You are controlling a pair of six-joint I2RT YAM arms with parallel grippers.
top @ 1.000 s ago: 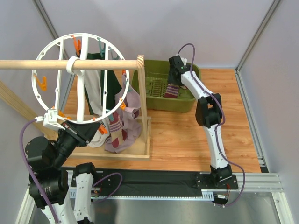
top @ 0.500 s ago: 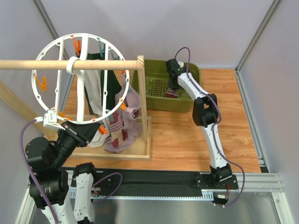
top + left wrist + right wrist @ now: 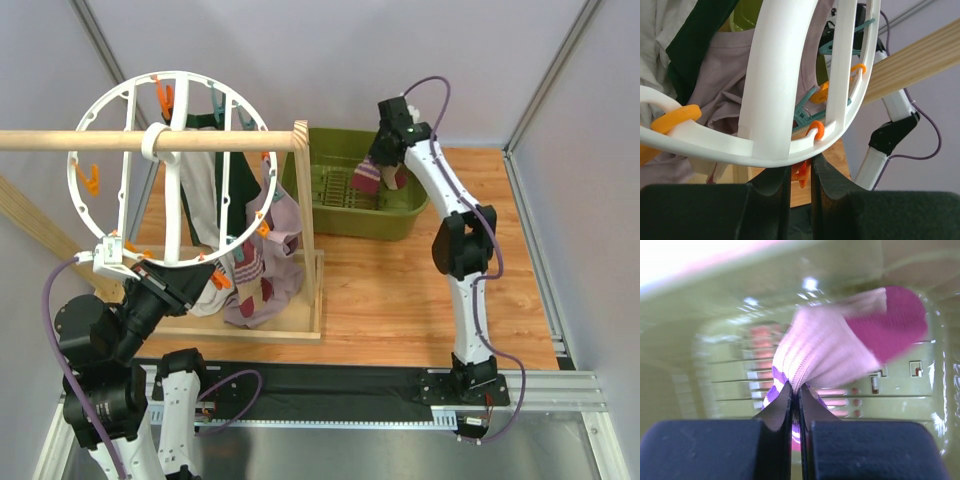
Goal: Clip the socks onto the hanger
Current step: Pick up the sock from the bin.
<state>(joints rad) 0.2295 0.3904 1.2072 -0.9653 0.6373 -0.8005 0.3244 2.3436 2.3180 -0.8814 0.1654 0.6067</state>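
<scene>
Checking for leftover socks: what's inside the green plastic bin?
Bare slotted floor of the green plastic bin; a pink striped sock, shut in the right gripper, covers part of it.

The left arm (image 3: 150, 300) is raised at the drying rack's ring, forearm angled forward and rightward. The left tool (image 3: 800, 167) has its two dark fingers drawn nearly together on a small orange plastic clip (image 3: 801, 176). The right arm (image 3: 468, 310) reaches far forward, nearly straight, its wrist turned leftward. The right tool (image 3: 795, 390) is pinched tight on a cream-pink striped fabric sock (image 3: 830, 352) that hangs from it.
</scene>
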